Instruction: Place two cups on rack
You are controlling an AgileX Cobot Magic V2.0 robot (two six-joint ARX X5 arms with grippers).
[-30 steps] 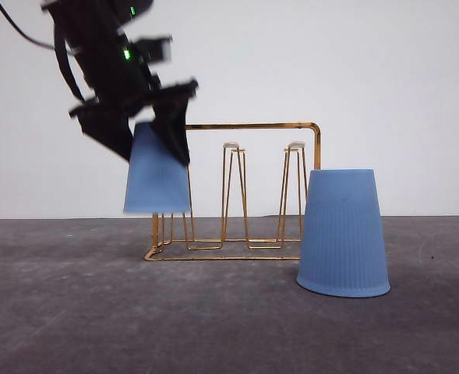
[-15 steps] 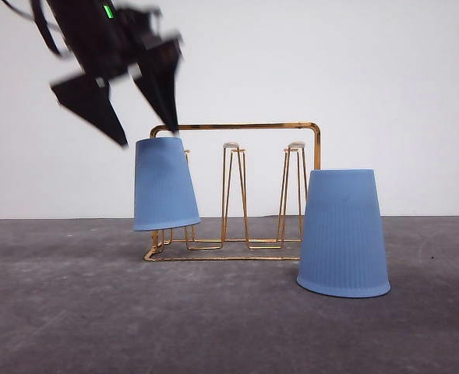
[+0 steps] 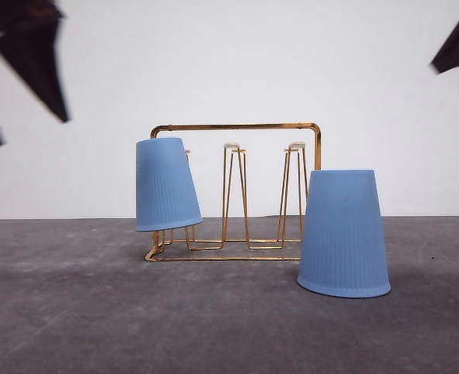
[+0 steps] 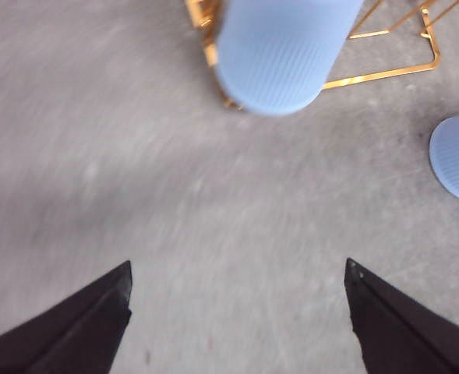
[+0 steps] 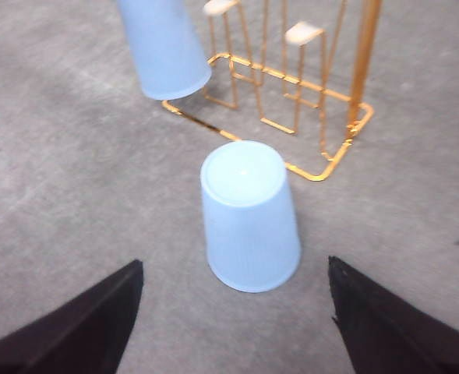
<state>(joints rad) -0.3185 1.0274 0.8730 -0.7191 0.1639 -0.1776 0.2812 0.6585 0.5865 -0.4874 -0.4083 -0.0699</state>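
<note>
While both claws hang spread wide and empty, the right gripper is the nearer to the free cup, which stands mouth-down on the table straight ahead of and below its fingers, long axis upright with a slight lean. Beyond it stands the rack. The left gripper sits high and well clear of the hung cup, which tilts inverted over the rack's end prong.

A bare test setup, like a lab.
Plain white backdrop behind a grey matte desk.
</note>
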